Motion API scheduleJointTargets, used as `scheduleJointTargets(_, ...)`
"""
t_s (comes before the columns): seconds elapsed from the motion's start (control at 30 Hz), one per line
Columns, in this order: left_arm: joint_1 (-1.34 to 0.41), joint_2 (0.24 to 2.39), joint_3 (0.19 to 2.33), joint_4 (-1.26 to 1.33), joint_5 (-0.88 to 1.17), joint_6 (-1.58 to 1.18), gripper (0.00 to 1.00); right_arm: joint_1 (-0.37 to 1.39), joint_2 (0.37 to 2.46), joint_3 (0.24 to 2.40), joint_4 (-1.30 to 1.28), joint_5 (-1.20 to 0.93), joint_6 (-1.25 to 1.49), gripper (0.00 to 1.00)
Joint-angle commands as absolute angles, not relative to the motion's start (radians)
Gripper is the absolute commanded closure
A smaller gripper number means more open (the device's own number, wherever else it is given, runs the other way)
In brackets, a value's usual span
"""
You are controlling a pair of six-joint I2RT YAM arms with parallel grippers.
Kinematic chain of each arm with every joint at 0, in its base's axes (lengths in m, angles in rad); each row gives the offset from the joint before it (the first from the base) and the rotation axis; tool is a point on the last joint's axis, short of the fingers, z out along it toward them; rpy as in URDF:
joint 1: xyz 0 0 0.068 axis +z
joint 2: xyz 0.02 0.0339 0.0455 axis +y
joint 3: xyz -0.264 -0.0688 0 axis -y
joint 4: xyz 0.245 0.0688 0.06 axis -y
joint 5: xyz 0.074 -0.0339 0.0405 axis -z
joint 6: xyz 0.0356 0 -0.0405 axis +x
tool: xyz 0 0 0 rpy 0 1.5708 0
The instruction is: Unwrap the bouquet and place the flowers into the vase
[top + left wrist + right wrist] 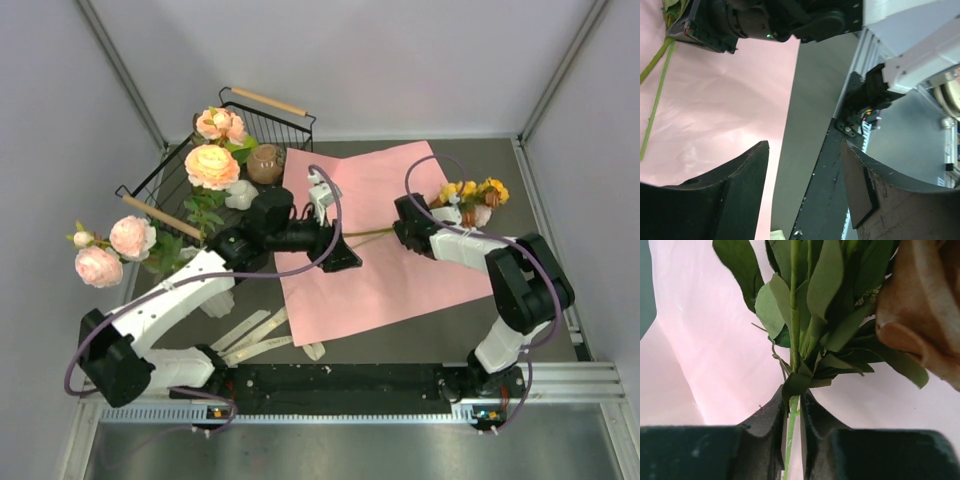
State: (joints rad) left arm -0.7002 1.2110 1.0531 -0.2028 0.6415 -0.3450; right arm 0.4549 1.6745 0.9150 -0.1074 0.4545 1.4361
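Note:
The bouquet's pink wrapping paper (375, 250) lies unfolded and flat on the table. My right gripper (415, 215) is shut on the green stem (792, 427) of a spray of small yellow flowers (472, 193), just below its leaves (815, 305); a peach rose (920, 305) fills the right of that view. The stem (365, 233) runs left over the paper. My left gripper (342, 257) hovers open over the paper's middle, nothing between its fingers (747, 175). A white ribbed shape, apparently the vase (218, 301), peeks from under my left forearm. Pink roses (108, 250) stand left of it.
A black wire basket (290, 122) at the back left, partly hidden by peach roses (212, 165), holds a brown pot (265, 163) and a small white pot (240, 195). Cream ribbon strips (258, 335) lie near the front rail (350, 385). Grey walls close in on both sides.

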Motion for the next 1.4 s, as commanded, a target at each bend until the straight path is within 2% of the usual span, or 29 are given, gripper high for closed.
scheduleJointTargets(0.0, -0.752, 1.293, 1.1, -0.184, 0.496, -0.27, 0.36, 0.448, 1.632, 0.882, -0.009, 0.411, 1.376, 0.83)
scheduleJointTargets(0.07, -0.759, 1.36, 1.12, -0.181, 0.46, -0.249, 0.37, 0.449, 1.626, 0.87, -0.008, 0.414, 1.399, 0.75)
scheduleJointTargets(0.13, -0.759, 1.423, 1.144, -0.16, 0.459, -0.215, 0.39, 0.448, 1.614, 0.864, -0.008, 0.41, 1.41, 0.58)
scheduleJointTargets(0.17, -0.759, 1.443, 1.158, -0.156, 0.46, -0.197, 0.44, 0.448, 1.606, 0.864, -0.008, 0.407, 1.41, 0.44)
scheduleJointTargets(0.2, -0.759, 1.462, 1.167, -0.147, 0.457, -0.174, 0.48, 0.446, 1.595, 0.862, -0.017, 0.407, 1.408, 0.36)
scheduleJointTargets(0.3, -0.753, 1.555, 1.236, -0.143, 0.462, -0.078, 0.59, 0.445, 1.514, 0.821, -0.066, 0.403, 1.396, 0.2)
scheduleJointTargets(0.33, -0.749, 1.613, 1.283, -0.149, 0.469, -0.039, 0.6, 0.446, 1.49, 0.799, -0.075, 0.4, 1.385, 0.18)
scheduleJointTargets(0.47, -0.726, 1.781, 1.434, -0.217, 0.577, 0.046, 0.64, 0.439, 1.266, 0.66, -0.118, 0.351, 1.359, 0.16)
scheduleJointTargets(0.67, -0.719, 2.018, 1.66, -0.32, 0.64, 0.17, 0.72, 0.437, 0.912, 0.471, -0.247, 0.373, 1.296, 0.3)
scheduleJointTargets(0.8, -0.719, 2.123, 1.759, -0.328, 0.653, 0.195, 0.77, 0.433, 0.659, 0.416, -0.317, 0.425, 1.233, 0.33)
scheduleJointTargets(0.97, -0.722, 2.175, 1.805, -0.311, 0.681, 0.198, 0.71, 0.419, 0.623, 0.408, -0.348, 0.413, 1.229, 0.33)
scheduleJointTargets(1.17, -0.726, 2.238, 1.862, -0.305, 0.698, 0.204, 0.71, 0.419, 0.652, 0.436, -0.353, 0.371, 1.25, 0.33)
scheduleJointTargets(1.37, -0.726, 2.332, 1.977, -0.36, 0.706, 0.198, 0.69, 0.411, 0.583, 0.42, -0.368, 0.377, 1.243, 0.33)
